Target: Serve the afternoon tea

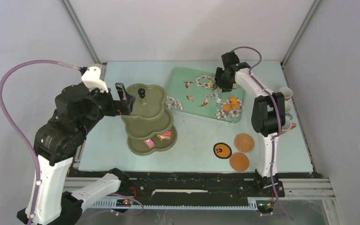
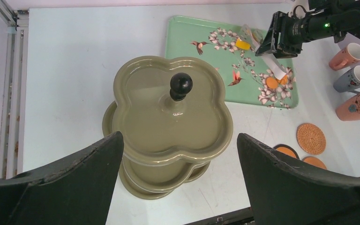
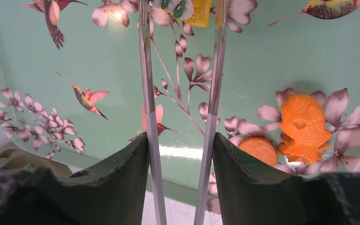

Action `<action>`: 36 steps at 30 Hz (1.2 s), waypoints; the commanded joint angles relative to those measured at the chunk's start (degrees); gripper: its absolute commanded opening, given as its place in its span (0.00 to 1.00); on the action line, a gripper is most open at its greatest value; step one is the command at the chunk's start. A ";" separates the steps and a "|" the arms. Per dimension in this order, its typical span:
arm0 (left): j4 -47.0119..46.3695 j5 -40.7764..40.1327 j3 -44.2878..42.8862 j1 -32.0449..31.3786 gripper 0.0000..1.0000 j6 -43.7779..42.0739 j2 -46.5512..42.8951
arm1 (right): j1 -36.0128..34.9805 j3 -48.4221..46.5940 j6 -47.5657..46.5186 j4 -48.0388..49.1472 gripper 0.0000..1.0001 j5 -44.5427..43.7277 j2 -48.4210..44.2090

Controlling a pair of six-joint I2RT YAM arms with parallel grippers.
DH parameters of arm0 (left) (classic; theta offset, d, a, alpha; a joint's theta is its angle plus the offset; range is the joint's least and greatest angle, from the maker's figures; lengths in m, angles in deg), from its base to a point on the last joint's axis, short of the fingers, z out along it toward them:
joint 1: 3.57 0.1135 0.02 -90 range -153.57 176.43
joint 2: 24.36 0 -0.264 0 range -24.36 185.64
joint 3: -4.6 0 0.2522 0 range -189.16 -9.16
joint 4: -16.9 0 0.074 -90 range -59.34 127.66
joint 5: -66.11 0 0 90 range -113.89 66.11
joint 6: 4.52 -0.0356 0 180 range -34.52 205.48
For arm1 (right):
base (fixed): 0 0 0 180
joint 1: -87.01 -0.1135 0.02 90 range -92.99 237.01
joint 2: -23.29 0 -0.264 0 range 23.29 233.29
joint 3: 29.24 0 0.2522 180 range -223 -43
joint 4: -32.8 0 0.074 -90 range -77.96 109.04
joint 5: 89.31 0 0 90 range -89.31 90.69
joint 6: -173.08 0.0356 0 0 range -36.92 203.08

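The olive-green three-tier stand [image 1: 146,115] stands left of centre; a pink pastry [image 1: 148,143] and a red pastry [image 1: 165,135] lie on its bottom tier. My left gripper [image 1: 123,99] is open and empty, beside the top tier; in the left wrist view [image 2: 180,157] the stand [image 2: 168,122] lies between the fingers. My right gripper [image 1: 219,88] is shut on the metal tongs [image 3: 147,93] over the tray. A yellow pastry [image 3: 199,9] sits between the tong tips. Three orange pastries [image 3: 304,124] [image 3: 260,150] lie on the tray.
The mint-green floral tray [image 1: 192,82] lies at the back centre. Three cups [image 2: 356,77] stand along the right edge. Three round coasters [image 1: 221,150] [image 1: 244,142] [image 1: 239,161] lie at the front right. Frame posts rise at the back corners.
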 commanded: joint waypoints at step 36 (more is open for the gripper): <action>-0.89 0.47 0.26 -0.15 0.98 -1.31 -1.17 | 2.67 0.39 -1.13 0.59 0.00 10.88 -3.60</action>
